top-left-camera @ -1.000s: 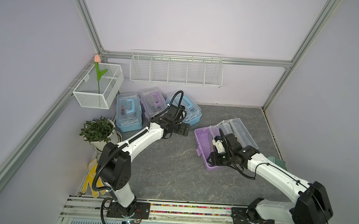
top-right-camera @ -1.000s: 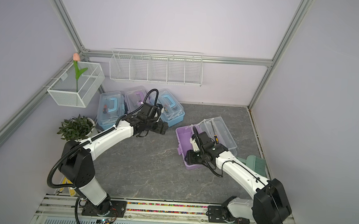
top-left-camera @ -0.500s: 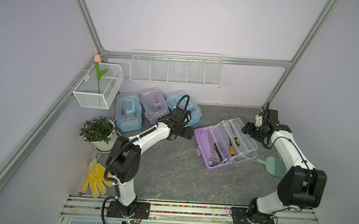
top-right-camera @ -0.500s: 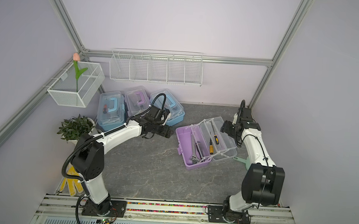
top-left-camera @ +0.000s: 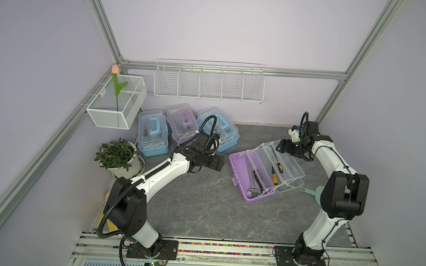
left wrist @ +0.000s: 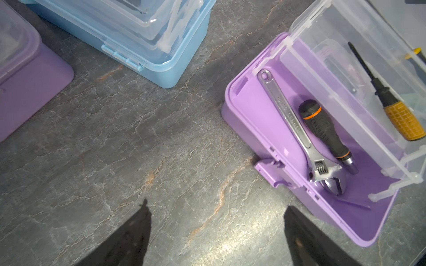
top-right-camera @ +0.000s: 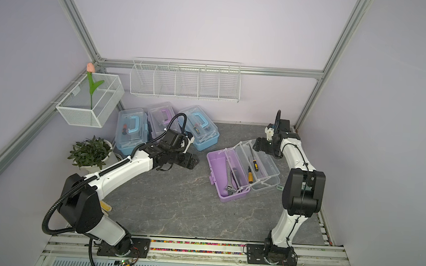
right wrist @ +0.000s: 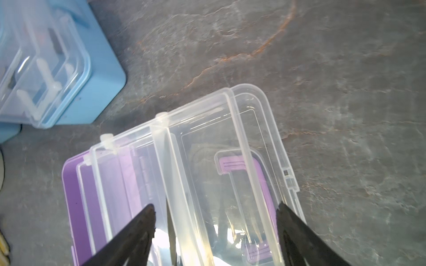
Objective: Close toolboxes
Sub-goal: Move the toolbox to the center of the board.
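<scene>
Left wrist view puts the left tool (left wrist: pixel 216 211) spread wide with nothing held, its two dark fingers (left wrist: pixel 136 232) apart over bare grey desk (left wrist: pixel 129 142). Close ahead of it sits the open purple toolbox (left wrist: pixel 260 108), with its purple latch tab (left wrist: pixel 274 172) facing the tool. An adjustable wrench (left wrist: pixel 292 124) and a black-handled screwdriver (left wrist: pixel 322 129) lie side by side in the purple base. A yellow-handled screwdriver (left wrist: pixel 403 119) lies in the clear tray above.

In both top views the left tool (top-left-camera: pixel 213 162) (top-right-camera: pixel 189 162) is well above the desk, between the open box and the nearer light-blue toolbox (top-left-camera: pixel 228 139), and touches neither.

Right wrist view shows the right tool (right wrist: pixel 214 207) also wide apart and clamping nothing. Its fingers (right wrist: pixel 138 230) stand on either side of the folded-out clear trays (right wrist: pixel 179 165), but I cannot tell whether they touch the plastic. The clear lid (right wrist: pixel 267 129) lies flipped open next to the trays, and its purple handle (right wrist: pixel 232 164) shows through it. In a top view the right tool (top-left-camera: pixel 282 146) is at the back end of that box, towards the rear wall.

Against the back wall on the robot's left, three boxes stand in a row with lids down. They are the nearer light-blue toolbox, the closed purple toolbox (top-left-camera: pixel 181 123) and the farther light-blue toolbox (top-left-camera: pixel 152 137). A potted plant (top-left-camera: pixel 116 155) stands just in front of the last one. White wire baskets (top-left-camera: pixel 209 84) hang on the walls above.
</scene>
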Motion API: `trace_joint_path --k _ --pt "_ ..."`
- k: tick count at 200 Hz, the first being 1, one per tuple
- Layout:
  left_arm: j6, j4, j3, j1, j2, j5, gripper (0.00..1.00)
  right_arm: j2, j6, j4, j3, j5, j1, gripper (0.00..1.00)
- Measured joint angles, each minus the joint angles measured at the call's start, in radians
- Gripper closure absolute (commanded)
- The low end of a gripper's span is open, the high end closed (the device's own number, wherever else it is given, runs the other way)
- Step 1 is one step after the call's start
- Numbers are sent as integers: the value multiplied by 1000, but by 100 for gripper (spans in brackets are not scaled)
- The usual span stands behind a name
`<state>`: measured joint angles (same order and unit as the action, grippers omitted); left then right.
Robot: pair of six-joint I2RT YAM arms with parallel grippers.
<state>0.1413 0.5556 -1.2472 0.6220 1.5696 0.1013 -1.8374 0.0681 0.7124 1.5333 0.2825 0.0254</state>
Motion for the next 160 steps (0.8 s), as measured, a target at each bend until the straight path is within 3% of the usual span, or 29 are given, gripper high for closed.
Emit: trace_joint_path --k 50,74,95,137,160 --pt "0 -19 -42 0 34 23 8 1 -140 48 -8 114 -169 22" --pt "4 -26 -42 0 35 29 8 19 -161 65 -33 159 -258 18" --pt "10 -28 -31 0 30 25 8 80 -74 77 -58 159 -292 16" --pt "83 -59 151 -19 -74 21 13 400 152 33 -230 64 -165 18" --pt "138 -114 250 -42 -107 64 14 542 214 29 -343 47 -181 21"
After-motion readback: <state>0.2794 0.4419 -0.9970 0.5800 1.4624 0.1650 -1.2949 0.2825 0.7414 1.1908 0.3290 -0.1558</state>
